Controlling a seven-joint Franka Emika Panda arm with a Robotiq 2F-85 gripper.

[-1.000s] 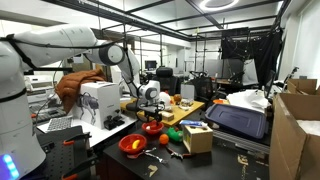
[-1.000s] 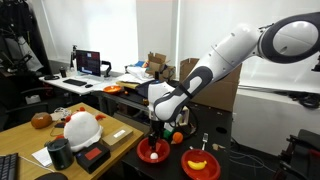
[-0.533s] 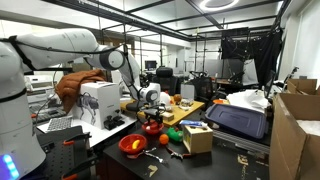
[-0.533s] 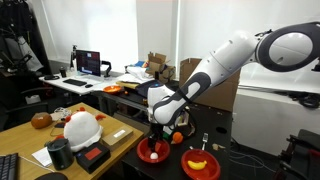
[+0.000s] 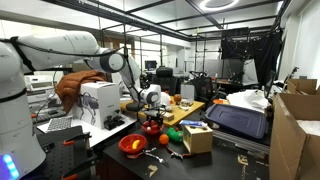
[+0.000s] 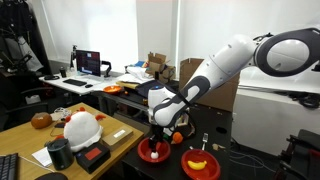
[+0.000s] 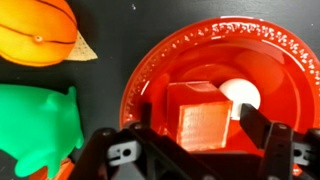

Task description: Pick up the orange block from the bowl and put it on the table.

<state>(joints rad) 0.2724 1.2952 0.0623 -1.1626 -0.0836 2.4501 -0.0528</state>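
Observation:
In the wrist view an orange block lies inside the small red bowl on the dark table. My gripper is open and lowered into the bowl, one finger on each side of the block. A gap shows between the block and the right finger. In both exterior views the gripper points straight down into the bowl. The block is hidden there.
An orange ball and a green toy lie on the table just beside the bowl. A wider red bowl stands close by. A cardboard box and a wooden board are nearby.
The gripper has sunk a little further into the small red bowl. The arm has shifted slightly; the bowl has stayed put.

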